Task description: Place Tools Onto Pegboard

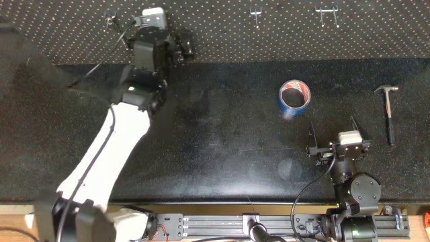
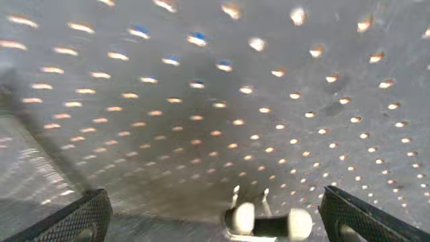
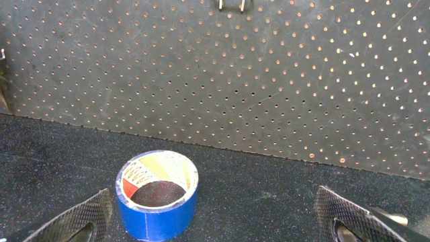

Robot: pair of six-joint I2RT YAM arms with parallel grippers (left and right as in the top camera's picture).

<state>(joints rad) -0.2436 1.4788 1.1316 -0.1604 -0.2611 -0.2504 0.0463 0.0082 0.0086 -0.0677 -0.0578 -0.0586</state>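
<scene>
A blue tape roll (image 1: pixel 294 95) stands on the black table, right of centre, also seen ahead of my right gripper in its wrist view (image 3: pixel 158 195). A hammer (image 1: pixel 388 111) lies at the far right. My right gripper (image 1: pixel 332 131) rests low near the front right, open and empty (image 3: pixel 218 228), just short of the tape. My left gripper (image 1: pixel 181 46) is raised against the pegboard (image 1: pixel 222 33) at the upper left. It is open (image 2: pixel 215 228), with its fingers wide apart. Between them a metal hook carries a white-and-black rounded piece (image 2: pixel 269 220) that I cannot identify.
Bare metal hooks (image 1: pixel 255 13) (image 1: pixel 327 12) stick out of the pegboard at the upper right, and another hook (image 1: pixel 111 20) sits left of the left gripper. The left arm's white link runs diagonally over the table's left side.
</scene>
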